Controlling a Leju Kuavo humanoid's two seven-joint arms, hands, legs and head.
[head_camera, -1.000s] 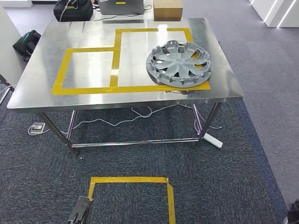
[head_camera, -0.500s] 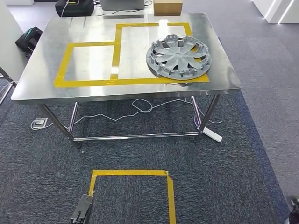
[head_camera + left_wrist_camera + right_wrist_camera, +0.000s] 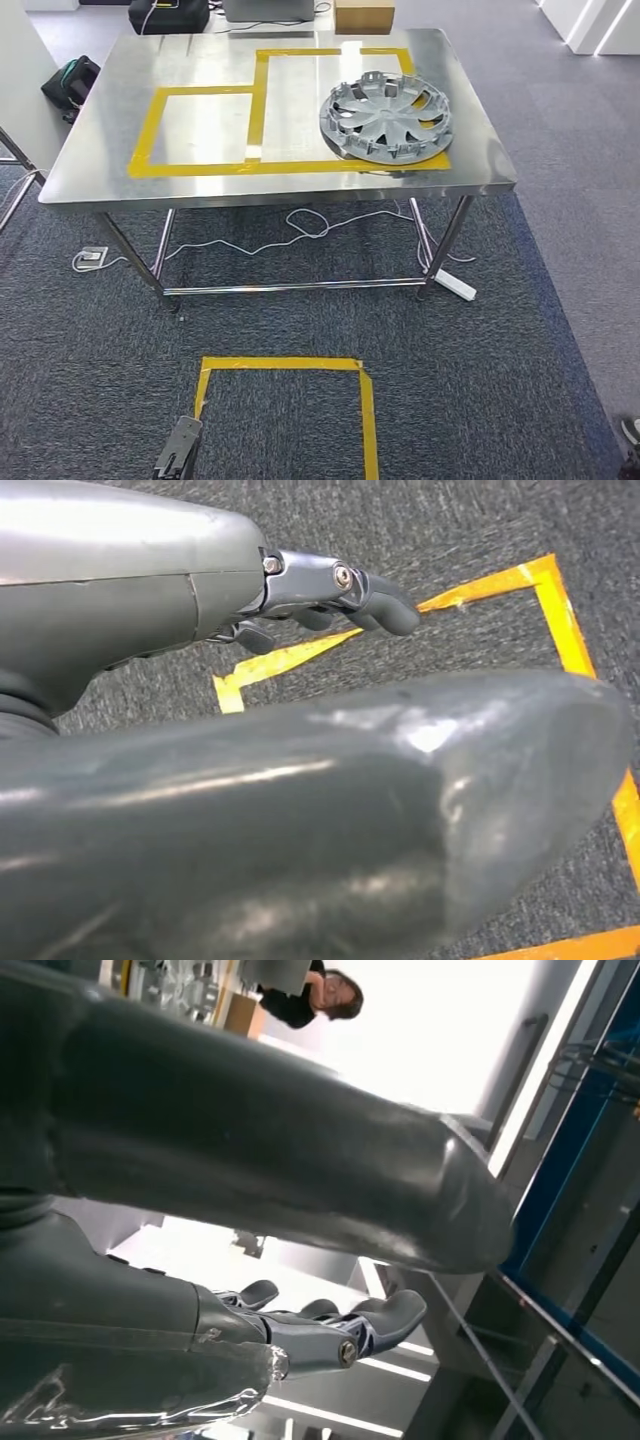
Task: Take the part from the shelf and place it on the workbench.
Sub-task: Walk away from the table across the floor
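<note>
Wheel cover (image 3: 386,115) lies flat on the steel worktop (image 3: 98,150), at its right end, inner side up, inside the larger yellow tape outline (image 3: 260,110) and overlapping that outline's near right corner. Smaller tape outline on the left part of the worktop has nothing in it.

Left robot hand (image 3: 332,585) hangs low over the grey carpet (image 3: 468,380), above a yellow tape square (image 3: 283,364) on the floor; fingers apart and stretched out, nothing held, so released. Its tip shows at the bottom edge of the head view (image 3: 177,455).

Right robot hand (image 3: 332,1335) also released: fingers extended and spread, nothing in them. A blue frame (image 3: 573,1150) stands behind it, and a person (image 3: 313,995) is far off in the background.

Beyond the far edge of the worktop: a cardboard box (image 3: 364,15), closed, contents cannot be told; a black bag (image 3: 167,14); another dark bag (image 3: 72,82) on the floor at the left. White cables (image 3: 302,225) and a power strip (image 3: 453,288) lie under the worktop.
</note>
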